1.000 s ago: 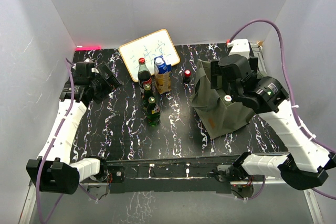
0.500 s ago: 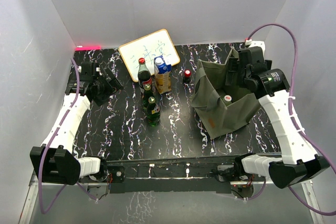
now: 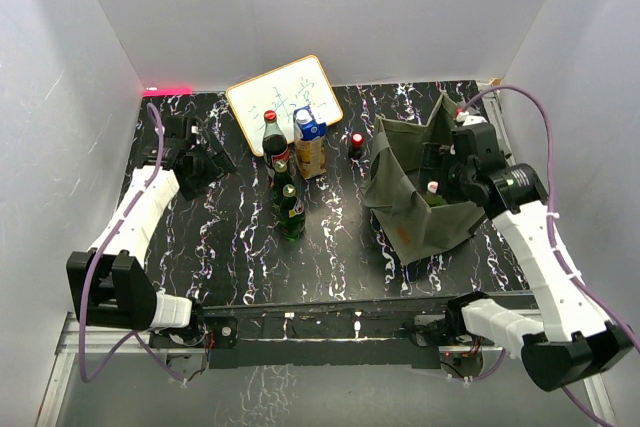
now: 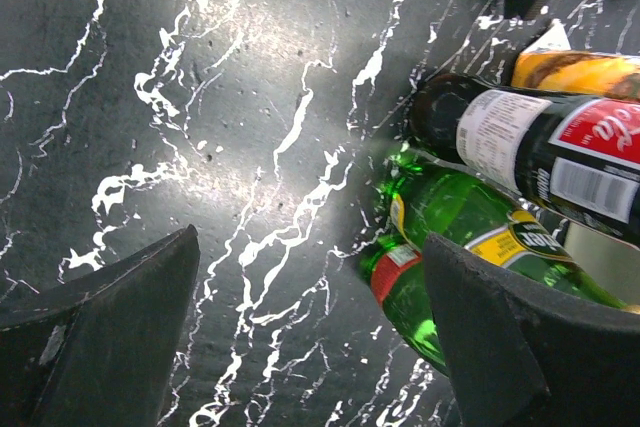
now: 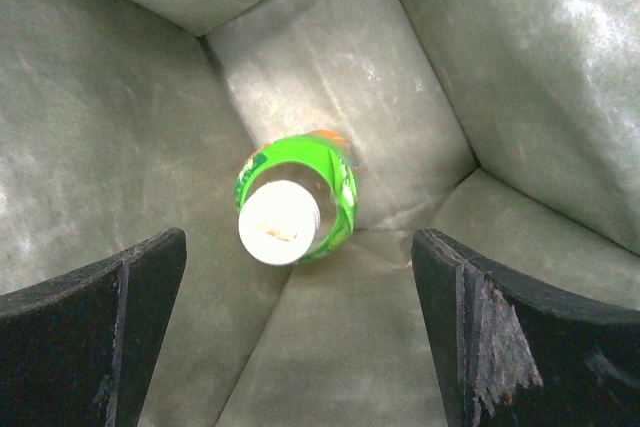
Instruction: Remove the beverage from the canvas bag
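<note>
Directly beneath right hand (image 5: 298, 245), beverage (image 5: 296, 209).

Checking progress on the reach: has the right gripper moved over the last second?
Yes. The right gripper has sunk into the mouth of the canvas bag, moving almost straight down.

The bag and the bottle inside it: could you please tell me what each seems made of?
The bag looks like matte olive cloth, probably canvas: soft creases, slumped walls. The bottle seems plastic, with a glossy green label and a white cap, though that is uncertain from above.
</note>
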